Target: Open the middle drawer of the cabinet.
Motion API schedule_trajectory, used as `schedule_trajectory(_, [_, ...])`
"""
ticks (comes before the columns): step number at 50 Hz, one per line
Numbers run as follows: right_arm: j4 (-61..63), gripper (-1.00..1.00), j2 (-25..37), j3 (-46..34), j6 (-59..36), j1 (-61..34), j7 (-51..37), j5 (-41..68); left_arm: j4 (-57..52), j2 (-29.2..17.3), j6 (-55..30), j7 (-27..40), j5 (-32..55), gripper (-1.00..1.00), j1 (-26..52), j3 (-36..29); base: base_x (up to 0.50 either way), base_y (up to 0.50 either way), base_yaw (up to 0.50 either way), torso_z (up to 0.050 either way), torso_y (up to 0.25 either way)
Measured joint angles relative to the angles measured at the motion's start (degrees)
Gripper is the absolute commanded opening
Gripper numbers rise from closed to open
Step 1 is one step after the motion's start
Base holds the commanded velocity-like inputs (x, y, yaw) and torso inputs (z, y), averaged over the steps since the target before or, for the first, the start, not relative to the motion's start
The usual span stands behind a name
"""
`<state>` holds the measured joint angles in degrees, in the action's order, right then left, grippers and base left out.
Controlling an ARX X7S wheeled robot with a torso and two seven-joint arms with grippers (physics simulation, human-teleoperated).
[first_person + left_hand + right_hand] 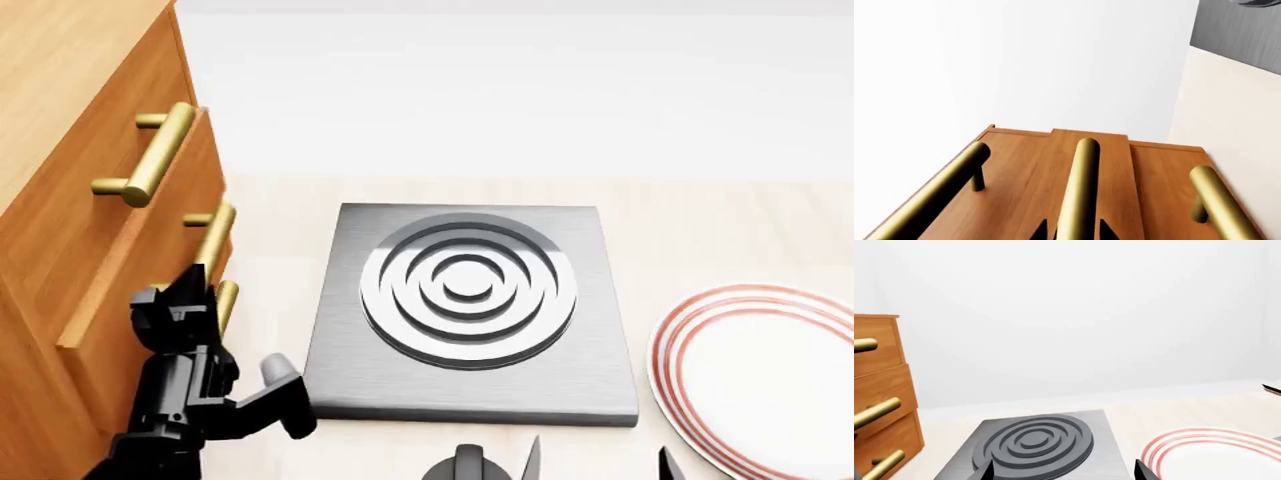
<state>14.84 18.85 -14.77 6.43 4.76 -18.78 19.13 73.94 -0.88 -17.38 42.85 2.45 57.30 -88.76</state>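
The cabinet [60,70] stands at the left, with three stacked drawer fronts and brass bar handles. The middle drawer [167,225] sticks out a little beyond the other two; the left wrist view shows its front [1117,170] raised between its neighbours. My left gripper [187,295] is at the middle drawer's handle [1081,185], its black fingertips [1041,231] close on either side of the bar. My right gripper [1064,472] is open and empty, low over the near edge of the hotplate [1034,442].
The grey hotplate [467,300] lies on the pale counter right of the cabinet. A white plate with red rings [761,380] lies at the right. The top handle [147,160] and the bottom handle [230,300] flank the middle one. A white wall is behind.
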Motion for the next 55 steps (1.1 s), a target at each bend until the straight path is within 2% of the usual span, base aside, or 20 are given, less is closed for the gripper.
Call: schedule_trajectory(55, [1.1, 1.00, 1.3, 1.1, 1.1, 0.8, -0.9, 2.1, -17.7, -0.7, -8.1, -5.8, 0.2, -1.00, 2.0, -2.0, 0.00, 0.00, 0.00, 0.000, 0.002])
